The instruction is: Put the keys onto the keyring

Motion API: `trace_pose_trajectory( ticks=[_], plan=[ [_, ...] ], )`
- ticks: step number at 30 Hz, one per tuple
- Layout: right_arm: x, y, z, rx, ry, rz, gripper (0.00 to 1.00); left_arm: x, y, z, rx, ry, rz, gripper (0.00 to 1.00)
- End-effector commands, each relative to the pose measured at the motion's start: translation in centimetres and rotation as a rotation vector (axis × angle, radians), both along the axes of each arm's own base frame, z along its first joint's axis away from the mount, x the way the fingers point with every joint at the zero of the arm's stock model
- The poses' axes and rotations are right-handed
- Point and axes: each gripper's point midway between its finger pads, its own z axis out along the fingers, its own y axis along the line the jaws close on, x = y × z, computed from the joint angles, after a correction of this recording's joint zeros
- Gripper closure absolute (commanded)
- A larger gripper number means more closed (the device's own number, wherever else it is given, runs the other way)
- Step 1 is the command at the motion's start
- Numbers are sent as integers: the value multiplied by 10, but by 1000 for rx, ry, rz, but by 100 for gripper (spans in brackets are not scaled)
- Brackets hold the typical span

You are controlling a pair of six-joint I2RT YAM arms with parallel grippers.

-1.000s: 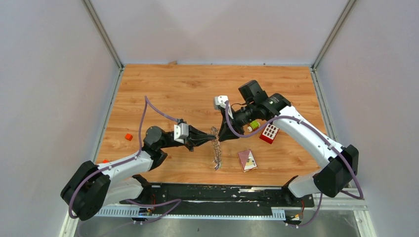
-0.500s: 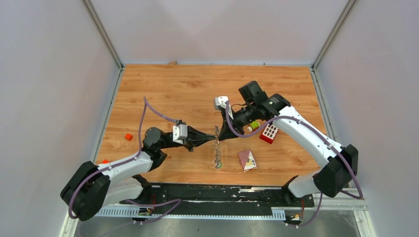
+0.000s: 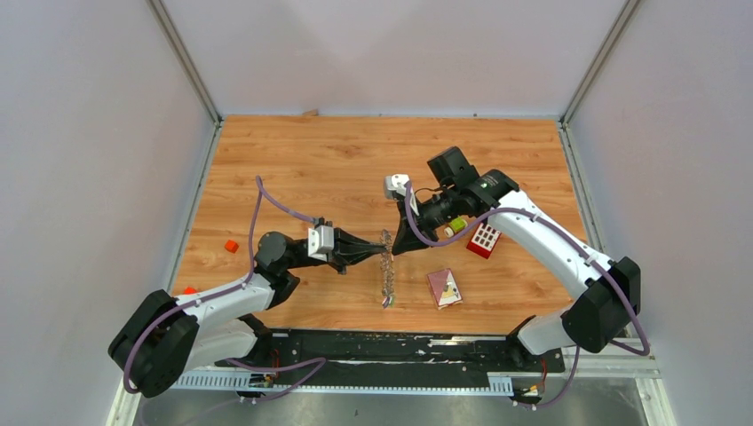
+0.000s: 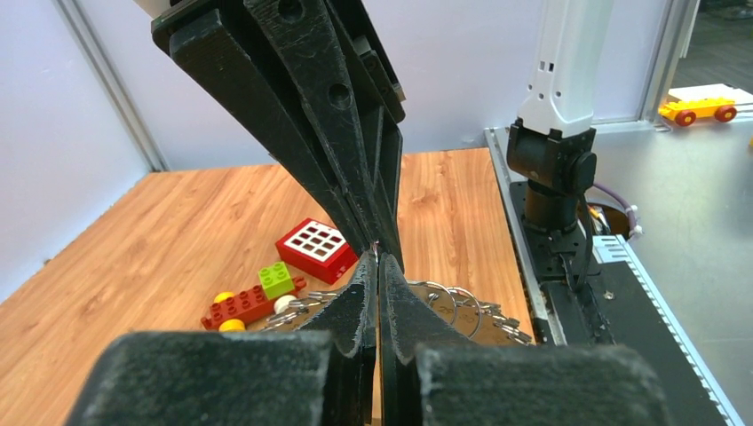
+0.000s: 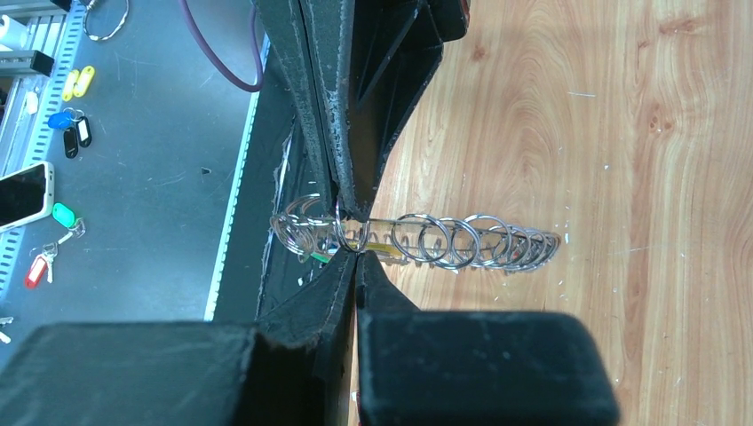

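The keyring [image 3: 385,266] is a wire packed with grey metal rings, hanging between the two grippers above the table. In the right wrist view it is a row of rings [image 5: 426,238]. My left gripper [image 3: 376,252] is shut on it from the left, tips together in the left wrist view [image 4: 379,259]. My right gripper [image 3: 396,247] is shut on it from the right, tips together in the right wrist view [image 5: 353,256]. The two grippers meet tip to tip. Small keys with yellow [image 5: 76,83], blue [image 5: 62,120] and red [image 5: 35,268] tags lie on a grey surface beyond the table's edge.
A red block with white buttons [image 3: 484,238] and a yellow-red-green toy [image 4: 253,297] lie right of the grippers. A pink card [image 3: 445,287] lies near the front edge. Small orange cubes [image 3: 231,246] sit at the left. A phone [image 5: 22,195] lies by the tagged keys.
Both grippers and the keyring held between them have stayed in place. The right gripper has closed on the keyring; the left has stayed shut.
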Motion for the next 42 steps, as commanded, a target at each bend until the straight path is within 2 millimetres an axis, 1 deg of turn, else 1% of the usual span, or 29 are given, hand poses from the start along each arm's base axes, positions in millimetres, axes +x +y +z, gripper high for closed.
trace_pose_trajectory(
  ticks=[1, 13, 22, 27, 31, 34, 38, 42],
  plan=[
    [1, 4, 5, 41, -7, 27, 98, -9, 5, 32, -94, -115, -6, 100],
    [-4, 10, 13, 83, 11, 73, 96, -9, 5, 29, -86, -116, -9, 100],
    [-12, 17, 10, 81, 2, 121, 92, -9, 5, 28, -83, -115, -10, 100],
    [-13, 18, 16, 85, -18, 138, 84, -9, 5, 27, -80, -118, -11, 100],
    [-14, 13, 23, 84, -69, 131, 71, -10, 5, 26, -77, -117, -13, 100],
    [-15, 8, 30, 90, -126, 117, 66, -9, 4, 26, -76, -113, -14, 100],
    [-14, 0, 41, 104, -217, 82, 64, -6, 4, 26, -81, -95, 0, 100],
    [-11, -3, 44, 103, -280, 32, 64, -3, 3, 27, -84, -72, 9, 100]
  ],
)
